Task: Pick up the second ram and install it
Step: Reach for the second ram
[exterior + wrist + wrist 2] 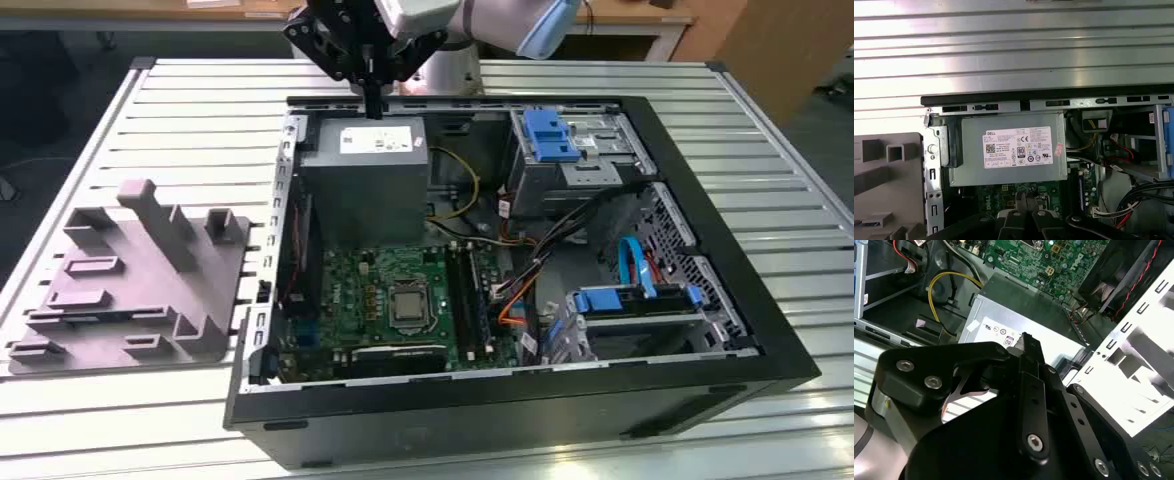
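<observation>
The slatted metal surface (747, 140) carries everything, with the gripper (374, 108) poised above its far part. An open black computer case (534, 410) lies on its side directly under and in front of the gripper. A grey plastic block (127, 290) with slots and upright tabs sits outside the case on the surface, well apart from the gripper, toward the exterior view's left and nearer the camera.

Straight beneath the gripper is the grey power supply (360, 185), its white label facing up. In the second wrist view the closed tip of the gripper (1029, 342) overlaps that label. The gripper hangs above the power supply without touching it. Its fingers are clenched together with nothing between them.

Beyond the power supply, lower in the case and well apart from the gripper, lies the green motherboard (380, 280) with its silver processor socket (404, 305).

The second ram (477, 290) looks to be 1 of the long, narrow dark strips, but which strip it is, and whether it is in the memory slots or in the grey plastic block, I cannot tell. The memory slots are just beside the socket, on the exterior view's right of it, far from the gripper.

Yellow cables (467, 180) curl beside the power supply, below the gripper and toward the exterior view's right.
</observation>
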`<action>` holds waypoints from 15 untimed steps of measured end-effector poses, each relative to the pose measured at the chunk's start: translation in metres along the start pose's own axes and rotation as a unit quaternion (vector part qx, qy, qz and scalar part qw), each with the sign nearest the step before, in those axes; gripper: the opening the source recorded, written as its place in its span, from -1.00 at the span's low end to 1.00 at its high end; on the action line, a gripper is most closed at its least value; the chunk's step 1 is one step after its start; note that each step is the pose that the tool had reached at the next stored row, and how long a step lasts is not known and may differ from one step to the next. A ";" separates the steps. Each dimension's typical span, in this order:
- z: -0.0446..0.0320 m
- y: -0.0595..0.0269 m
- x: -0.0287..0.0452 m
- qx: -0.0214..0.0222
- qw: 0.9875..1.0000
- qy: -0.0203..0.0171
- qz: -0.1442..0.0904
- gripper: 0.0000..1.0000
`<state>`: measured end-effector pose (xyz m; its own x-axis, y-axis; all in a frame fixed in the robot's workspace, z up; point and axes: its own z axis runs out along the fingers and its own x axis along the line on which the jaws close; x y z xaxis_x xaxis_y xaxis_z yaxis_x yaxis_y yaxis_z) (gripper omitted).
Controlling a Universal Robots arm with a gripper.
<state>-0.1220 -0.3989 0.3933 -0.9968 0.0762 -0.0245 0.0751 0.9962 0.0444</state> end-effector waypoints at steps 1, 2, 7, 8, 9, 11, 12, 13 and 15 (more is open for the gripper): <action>0.0000 0.0000 0.0000 0.000 1.000 0.000 0.000 -0.80; 0.0000 0.0000 0.0000 0.000 1.000 0.000 0.000 -0.80; 0.0000 0.0000 0.0000 0.000 1.000 0.000 0.000 -0.80; 0.0000 0.0000 0.0000 0.000 1.000 0.000 0.000 -0.80; 0.0000 0.0000 0.0000 0.000 1.000 0.000 0.000 -0.80; 0.0000 0.0000 0.0000 0.000 1.000 0.000 0.000 -0.80; 0.0000 0.0000 0.0000 0.000 1.000 0.000 0.000 -0.80; 0.0000 0.0000 0.0001 0.000 1.000 0.000 0.000 -0.80; -0.0001 -0.0001 0.0017 0.000 1.000 0.000 0.000 -0.80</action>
<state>-0.1237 -0.3989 0.3934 -0.9968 0.0763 -0.0244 0.0752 0.9962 0.0443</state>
